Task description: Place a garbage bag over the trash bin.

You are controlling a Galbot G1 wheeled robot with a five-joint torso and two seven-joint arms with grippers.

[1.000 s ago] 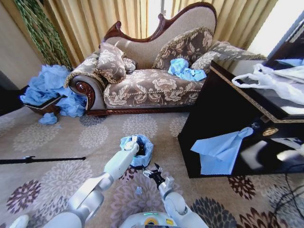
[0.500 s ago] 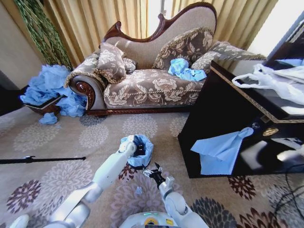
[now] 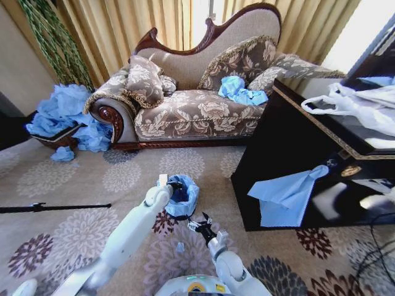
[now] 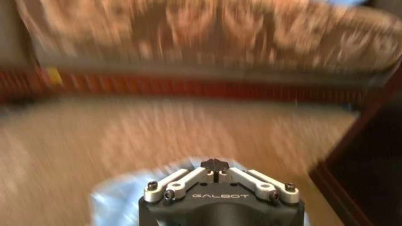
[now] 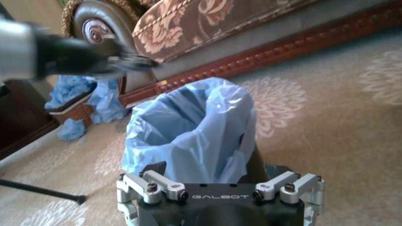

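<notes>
The light-blue garbage bag (image 3: pixel 187 198) (image 5: pixel 188 127) lines the small black trash bin (image 5: pixel 249 147), its crinkled edge folded out over the rim and the mouth standing open. My left gripper (image 3: pixel 175 184) (image 4: pixel 215 164) hovers just above the far-left side of the rim. It is shut with nothing in it, and in the right wrist view the left gripper (image 5: pixel 137 61) is clear of the plastic. Just in front of the bin, low over the carpet, my right gripper (image 3: pixel 200 224) is open and empty, its fingers (image 5: pixel 146 184) spread wide.
A black cabinet (image 3: pixel 290 154) stands close on the right with a blue bag (image 3: pixel 285 196) draped on it and a white plastic bag (image 3: pixel 358 105) on top. The sofa (image 3: pixel 197 111) is behind, a heap of blue bags (image 3: pixel 65 114) is far left, and a black rod (image 3: pixel 55 207) lies on the carpet.
My left gripper has risen out of the bin's mouth and shifted slightly left over the rim as the arm stretched out. The right gripper has stayed put.
</notes>
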